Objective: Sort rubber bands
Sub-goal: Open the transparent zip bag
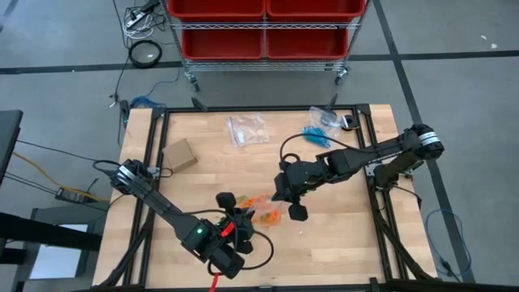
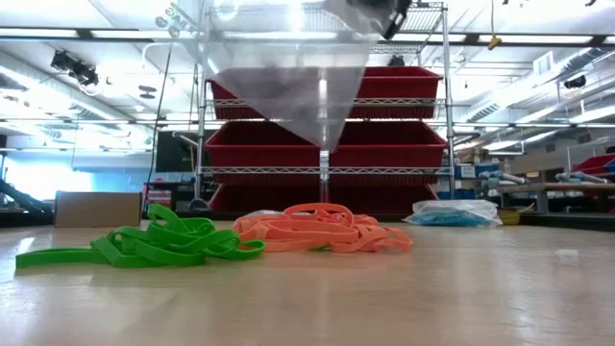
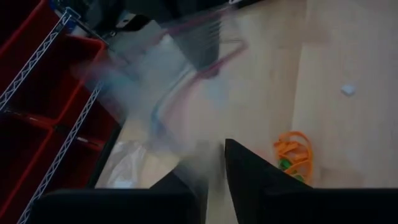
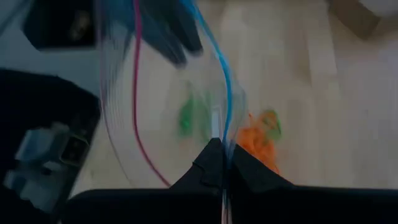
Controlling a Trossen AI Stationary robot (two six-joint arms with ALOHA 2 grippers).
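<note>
The right gripper [image 4: 222,163] is clamped shut on the edge of a clear plastic bag [image 4: 168,93], whose pink and blue zip lines run away from the fingertips. In the low view the bag [image 2: 288,82] hangs over the table [image 2: 307,298], its lower corner pointing down above the rubber bands. No bands are visible inside it.

The left gripper [image 3: 214,171] is near the same bag, on the side away from the red shelf bins [image 1: 263,24]. Its two dark fingers [image 3: 255,177] stand slightly apart with the blurred film of the bag [image 3: 155,93] at the gap; whether they grip the film cannot be told.

Rubber bands, placed relative to the hanging bag:
- Green clump [image 2: 154,242]: on the table below the bag, toward the cardboard box [image 2: 98,209].
- Orange clump [image 2: 322,229]: directly below the bag, touching the green clump at one edge.
- Blue bands [image 1: 320,123]: well apart, in a second bag [image 2: 452,213] at the far table edge near the shelf.

A third clear bag [image 1: 247,130] lies between the box and the blue bands.

Progress, as a judgement: blue appears already sorted and bagged. Orange and green remain loose, partly mixed where they touch. The held bag is probably being opened to receive one colour. Remaining: separate the two clumps and bag each.
</note>
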